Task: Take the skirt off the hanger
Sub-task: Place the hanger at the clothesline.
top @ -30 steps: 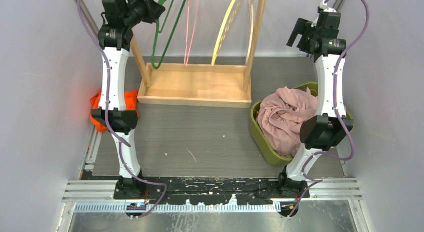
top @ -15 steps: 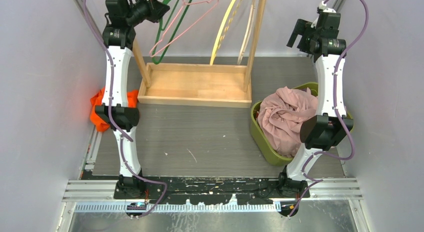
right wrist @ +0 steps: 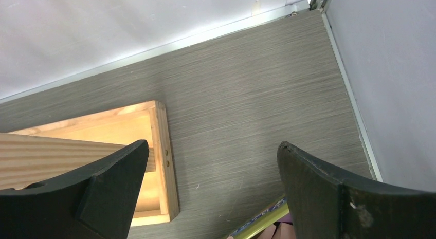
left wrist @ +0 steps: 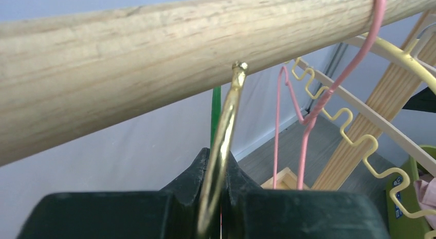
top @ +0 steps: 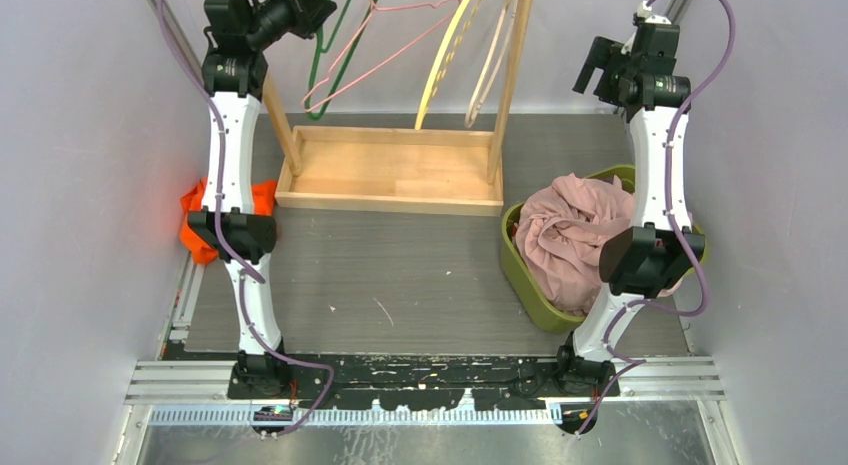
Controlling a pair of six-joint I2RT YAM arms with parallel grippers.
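My left gripper (top: 318,10) is high at the rack's wooden rail (left wrist: 154,69), shut on the gold hook (left wrist: 229,131) of a hanger; the hook tip touches the rail's underside. The rest of that hanger is green and shows beyond my fingers, and I see no cloth on it. A crumpled pink garment (top: 575,235) lies in the green basket (top: 515,270) at the right. My right gripper (top: 597,65) is open and empty, held high above the table's back right corner; in the right wrist view (right wrist: 213,182) its jaws stand wide apart.
Pink, yellow (top: 445,60) and beige (top: 490,75) hangers hang tilted on the rail. The rack's wooden base tray (top: 390,170) sits at the back centre. An orange cloth (top: 195,200) lies by the left wall behind my left arm.
The pink hanger has swung up and to the right along the rail. My left gripper shifted slightly at the rail. The right arm has not moved.
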